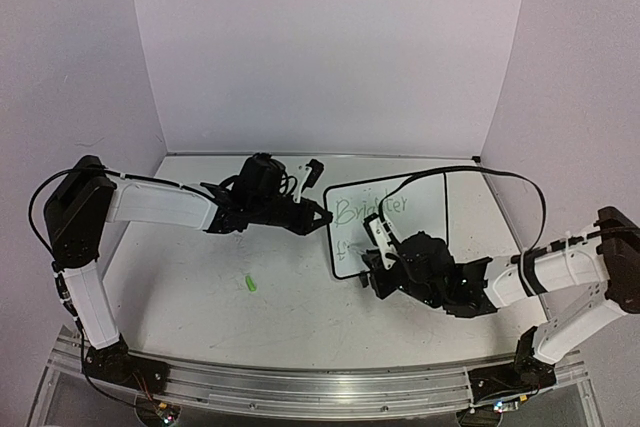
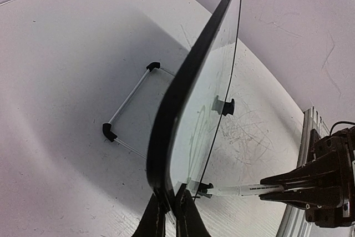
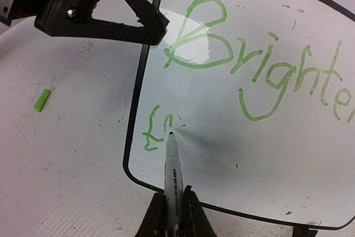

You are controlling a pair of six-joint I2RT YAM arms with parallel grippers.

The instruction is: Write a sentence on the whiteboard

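Top external view: whiteboard (image 1: 420, 209) sits at abt 3 o'clock of the surface (image 1: 200, 277) centre, btwn the two arms. Left end effector (image 1: 322, 215) is at the board's 9 o'clock edge, jaws pinched narrow on the black frame. Left wrist view shows both fingers (image 2: 156, 220) clamped on that frame at 6 o'clock of the pic. The board is seen edge-on and leaning, w/ a thin wire leg (image 2: 128, 104) w/ black end caps behind it at 9 o'clock.

Right end effector (image 3: 175, 210) comes in from the board's 5 o'clock side, jaws closed narrow on a pen (image 3: 171, 165). Right wrist view: pen points to 12 o'clock, tip touching the board just at 3 o'clock of the small green marks on line two.

Sentence (image 3: 260, 67) reads "Brighter" in green across the top line, plus a letter or two below near the board's 8 o'clock corner; can't read those.

A small green piece (image 3: 41, 100) lies on the surface, well apart from the board, at its 9 o'clock in that view. Top view has it at 7 o'clock of the left end effector. Faint grey scuffs mark the surface.
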